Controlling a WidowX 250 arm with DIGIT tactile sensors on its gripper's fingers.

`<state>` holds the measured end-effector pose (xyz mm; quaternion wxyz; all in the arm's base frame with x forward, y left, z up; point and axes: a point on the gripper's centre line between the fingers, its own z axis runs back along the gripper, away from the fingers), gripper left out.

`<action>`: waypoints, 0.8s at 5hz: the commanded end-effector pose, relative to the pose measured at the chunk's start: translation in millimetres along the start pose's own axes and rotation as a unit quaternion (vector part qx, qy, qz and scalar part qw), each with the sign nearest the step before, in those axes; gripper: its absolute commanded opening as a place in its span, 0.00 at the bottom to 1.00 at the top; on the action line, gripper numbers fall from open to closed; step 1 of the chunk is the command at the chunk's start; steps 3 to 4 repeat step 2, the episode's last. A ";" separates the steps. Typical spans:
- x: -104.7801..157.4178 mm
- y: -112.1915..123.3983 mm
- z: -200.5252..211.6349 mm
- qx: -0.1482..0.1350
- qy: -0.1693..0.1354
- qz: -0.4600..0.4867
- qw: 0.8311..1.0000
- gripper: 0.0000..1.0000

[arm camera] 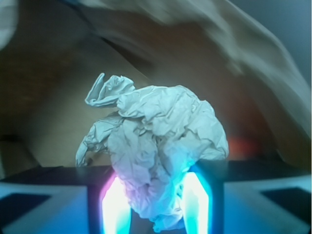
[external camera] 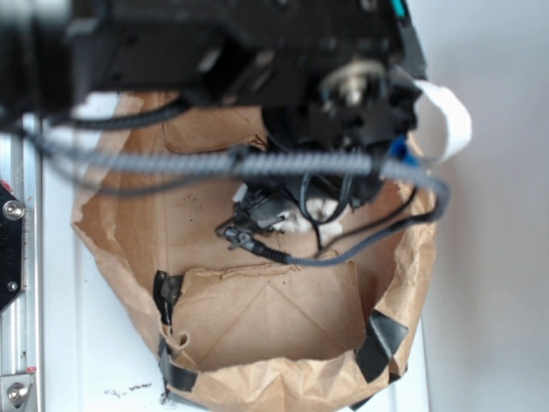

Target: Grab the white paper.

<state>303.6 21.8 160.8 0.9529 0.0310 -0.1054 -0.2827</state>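
In the wrist view the white paper (arm camera: 156,141), a crumpled off-white ball with grey folds, fills the middle of the picture. Its lower part sits squeezed between the two glowing pads (arm camera: 117,204) of my gripper (arm camera: 155,200), which is shut on it. Seen from the exterior camera, the black arm and gripper (external camera: 300,210) reach down into the brown paper bag (external camera: 257,318), and only small bits of the white paper (external camera: 324,209) show between cables and fingers.
The brown bag's walls (arm camera: 253,68) rise close around the gripper on all sides. A grey coiled cable (external camera: 257,163) crosses above the bag. A metal rail (external camera: 17,257) runs along the left edge, and a white looped band (external camera: 446,120) hangs on the arm.
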 end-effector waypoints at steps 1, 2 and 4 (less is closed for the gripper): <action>0.0 -19.2 71.3 0.056 -0.022 0.051 0.997 0.00; -5.5 -17.7 75.7 0.017 -0.005 0.028 0.999 0.00; -5.5 -17.7 75.7 0.017 -0.005 0.028 0.999 0.00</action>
